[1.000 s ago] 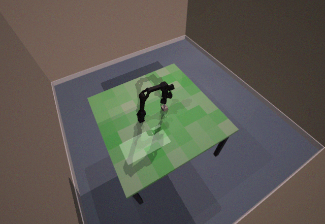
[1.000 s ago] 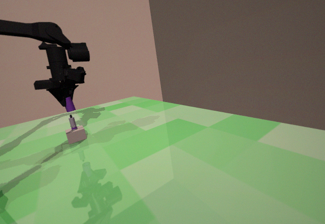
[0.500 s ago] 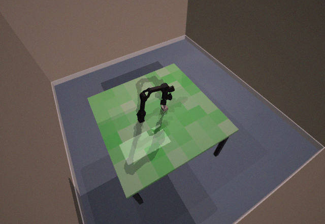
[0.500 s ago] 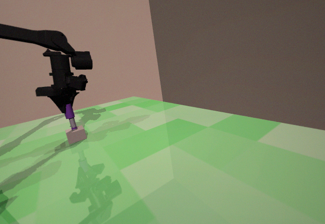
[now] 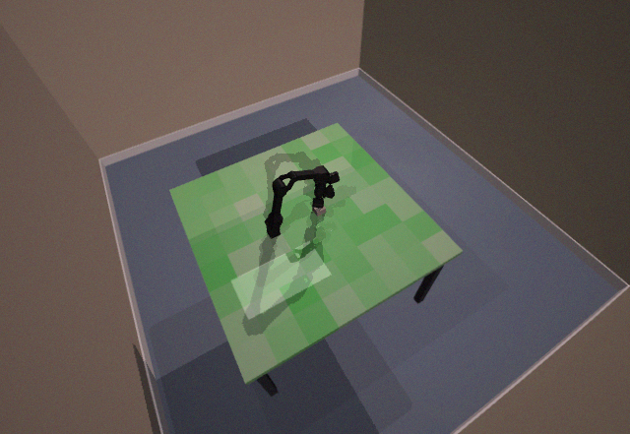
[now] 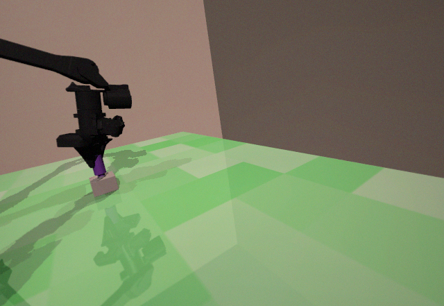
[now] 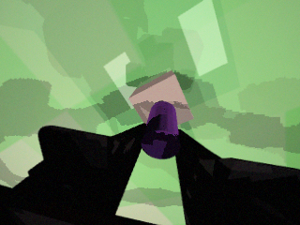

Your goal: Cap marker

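Note:
The purple cap (image 6: pixel 99 166) (image 7: pixel 162 127) is between the fingertips of my gripper (image 6: pixel 96 159) (image 7: pixel 160 130), which is shut on it. The cap's lower end is just above the top of the pinkish holder block (image 5: pixel 319 213) (image 6: pixel 104 184) (image 7: pixel 161 93). The cap leans slightly in the exterior view. The marker's shaft is hidden; it seems to be inside the cap, with only a small dark and pale bit showing between cap and block. Whether the cap is fully seated cannot be told.
The green checked table (image 5: pixel 402 236) (image 6: pixel 322 245) carries the block. The arm's base (image 5: pixel 273 226) stands on the table to the left of the block in the top view. Shadows and reflections of the arm lie across the table top.

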Controlling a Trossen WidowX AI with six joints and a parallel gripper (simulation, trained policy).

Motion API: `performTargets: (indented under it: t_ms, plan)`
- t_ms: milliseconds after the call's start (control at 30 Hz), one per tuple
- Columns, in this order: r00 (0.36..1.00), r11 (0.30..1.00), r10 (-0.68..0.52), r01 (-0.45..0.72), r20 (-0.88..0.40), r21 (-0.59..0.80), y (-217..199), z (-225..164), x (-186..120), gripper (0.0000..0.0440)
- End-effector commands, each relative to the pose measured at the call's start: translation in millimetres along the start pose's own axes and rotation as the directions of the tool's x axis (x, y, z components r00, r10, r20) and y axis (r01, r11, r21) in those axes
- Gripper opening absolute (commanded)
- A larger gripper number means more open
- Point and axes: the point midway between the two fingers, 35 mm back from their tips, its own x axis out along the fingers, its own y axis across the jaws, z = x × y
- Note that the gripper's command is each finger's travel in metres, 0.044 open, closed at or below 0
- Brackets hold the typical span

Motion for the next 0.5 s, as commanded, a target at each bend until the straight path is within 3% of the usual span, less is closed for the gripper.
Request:
performTargets:
  t_ms: [0,467]
  plan:
    - [0.999,1.0,-0.026,0.026,-0.039,-0.01,-4.4,-5.3,12.3,0.0058]
    - [0.997,0.999,-0.038,0.036,-0.071,-0.019,-8.7,-12.4,15.8,0.013]
